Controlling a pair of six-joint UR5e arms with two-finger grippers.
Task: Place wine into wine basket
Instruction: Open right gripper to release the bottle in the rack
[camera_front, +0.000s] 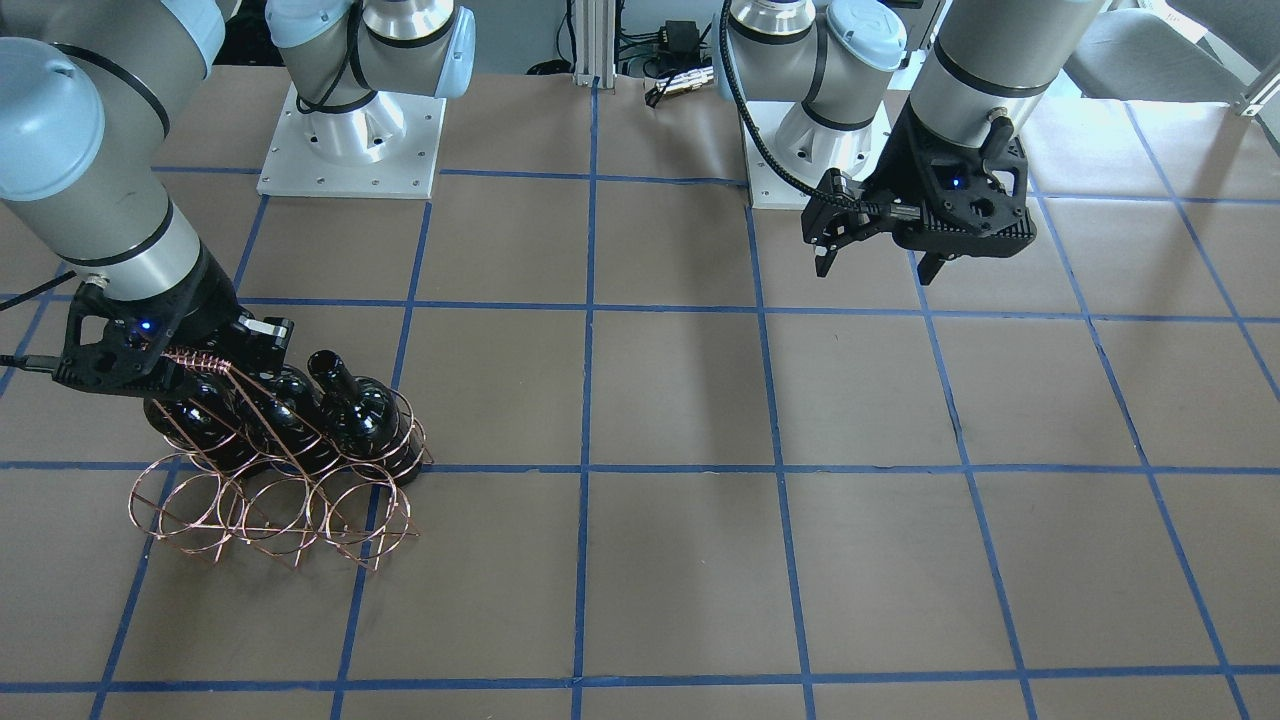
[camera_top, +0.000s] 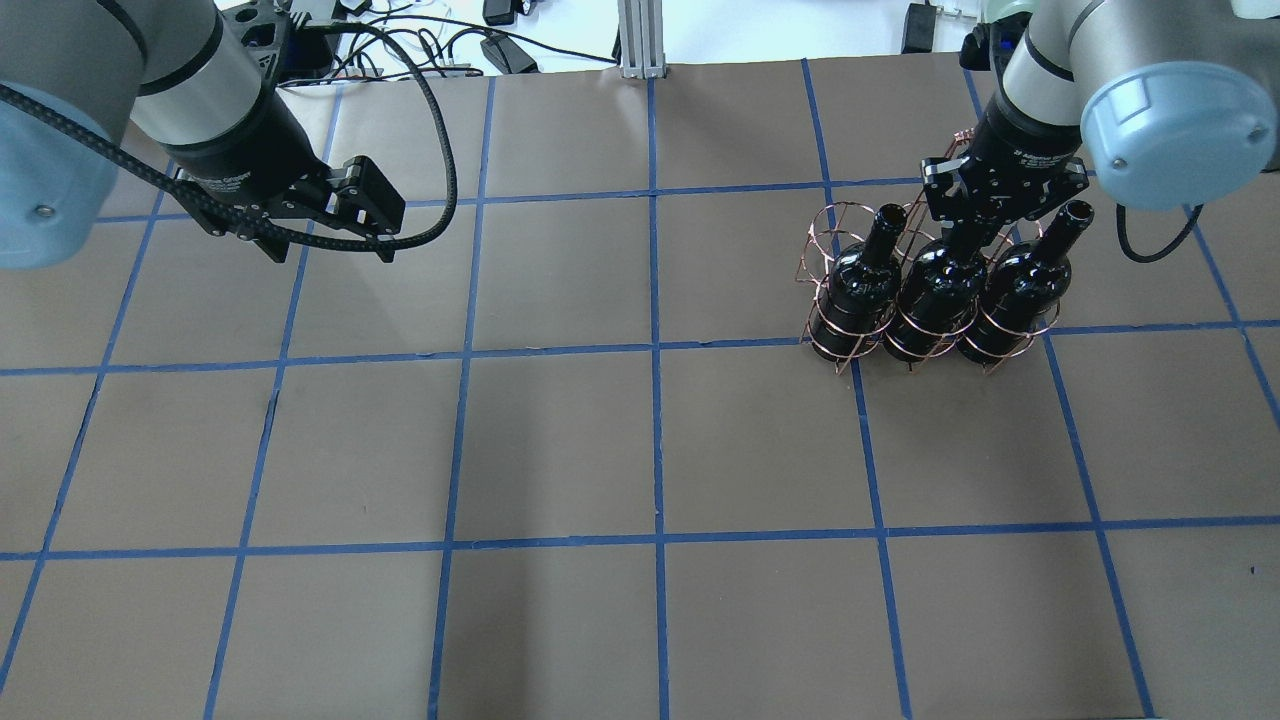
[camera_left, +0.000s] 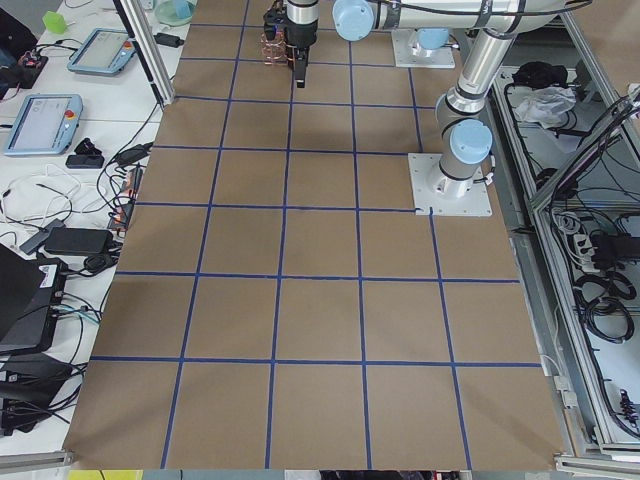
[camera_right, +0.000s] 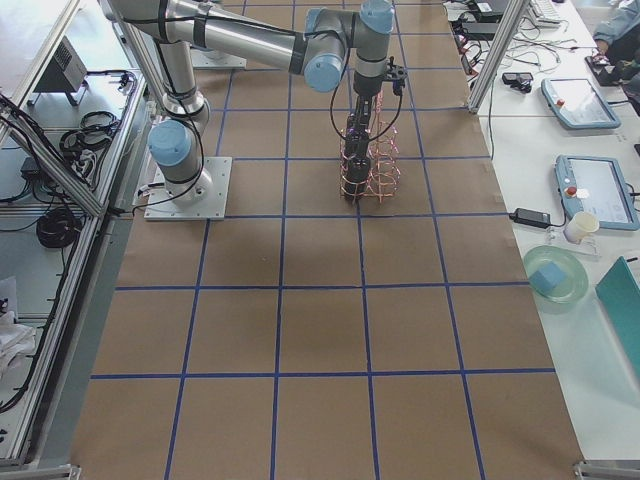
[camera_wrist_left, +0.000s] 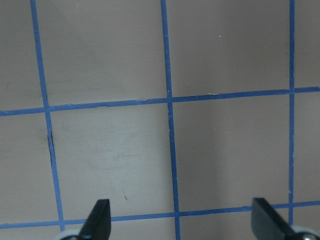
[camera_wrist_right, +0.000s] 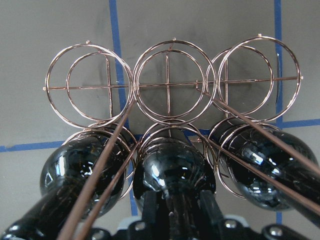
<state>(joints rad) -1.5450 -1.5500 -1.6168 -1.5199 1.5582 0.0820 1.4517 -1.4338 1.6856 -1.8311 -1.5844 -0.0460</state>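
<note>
The copper wire wine basket (camera_top: 825, 235) stands at the table's right side; it also shows in the front-facing view (camera_front: 270, 510) and the right wrist view (camera_wrist_right: 170, 85). Three near-black wine bottles stand upright in its row nearer the robot: the middle one (camera_top: 935, 290) (camera_wrist_right: 172, 170), one on the overhead view's left (camera_top: 865, 285) and one on its right (camera_top: 1020, 280). The far row of hoops is empty. My right gripper (camera_top: 962, 240) (camera_wrist_right: 180, 202) is shut on the middle bottle's neck from above. My left gripper (camera_top: 330, 250) (camera_wrist_left: 182, 220) is open and empty above the table's left side.
The basket's wire-wrapped handle (camera_front: 200, 358) runs beside my right gripper. Brown paper with a blue tape grid (camera_top: 655, 350) covers the table. Cables and desks with devices lie beyond the table's edges (camera_left: 60, 120).
</note>
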